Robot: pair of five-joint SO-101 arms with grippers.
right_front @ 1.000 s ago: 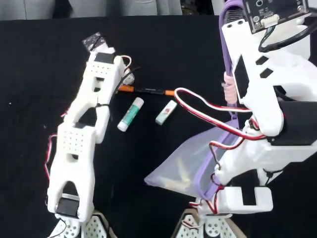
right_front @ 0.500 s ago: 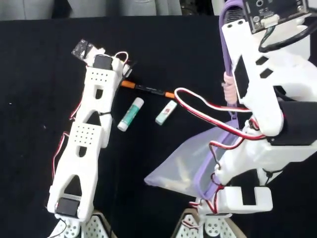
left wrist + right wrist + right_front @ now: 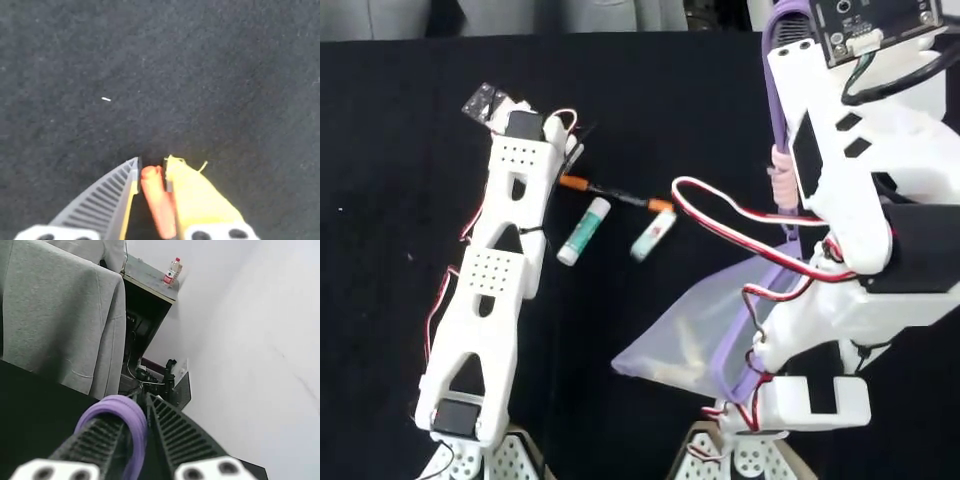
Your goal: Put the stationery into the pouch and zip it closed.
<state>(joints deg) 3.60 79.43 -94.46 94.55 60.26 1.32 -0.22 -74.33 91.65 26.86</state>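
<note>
Black table (image 3: pixel 380 120) carried everything. Right arm (image 3: pixel 880 200) stood tall at the right, left arm (image 3: pixel 490 290) stretched out over the left half. The high view gave the layout: translucent pouch (image 3: pixel 685 335) sagged onto the table by the right arm's base, its purple band (image 3: pixel 778 130) running up along that arm. The right wrist view gave the grip: right claw (image 3: pixel 142 401) clamped on the band. Pen (image 3: pixel 615 188) lay slanted, far orange end just beside a small white-and-green stick (image 3: pixel 653 233). Left wrist view: left claw (image 3: pixel 151 167) closed on the pen's near orange end. Glue stick (image 3: pixel 584 230) lay loose between left arm and small stick.
</note>
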